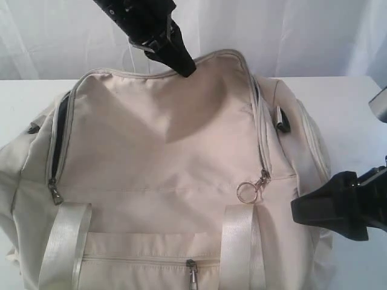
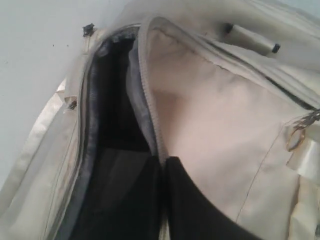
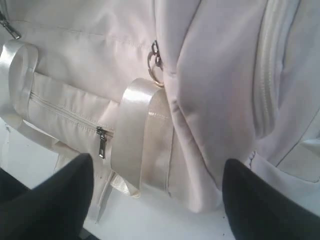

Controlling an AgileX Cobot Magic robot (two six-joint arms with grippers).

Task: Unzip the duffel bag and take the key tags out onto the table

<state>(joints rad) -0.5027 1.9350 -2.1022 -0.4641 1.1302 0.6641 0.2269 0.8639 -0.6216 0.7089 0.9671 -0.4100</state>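
The table (image 1: 344,103) carries the bag (image 1: 163,157), its main zip open down the left side over dark lining. The left gripper (image 2: 163,165) pinches the flap's zip edge at the far side; the right gripper (image 3: 155,195) gapes empty beside the bag's right end, near the ring pull (image 1: 247,192)

**Q:** Logging surface state: what is lying on the table (image 1: 351,109)?

**A:** I'm seeing the duffel bag (image 1: 163,151) resting directly on it, covering the middle. White tabletop is showing at both far corners.

**Q:** Near edge?

**A:** I'm watching a satin strap (image 3: 142,135) drooping onto the white surface there.
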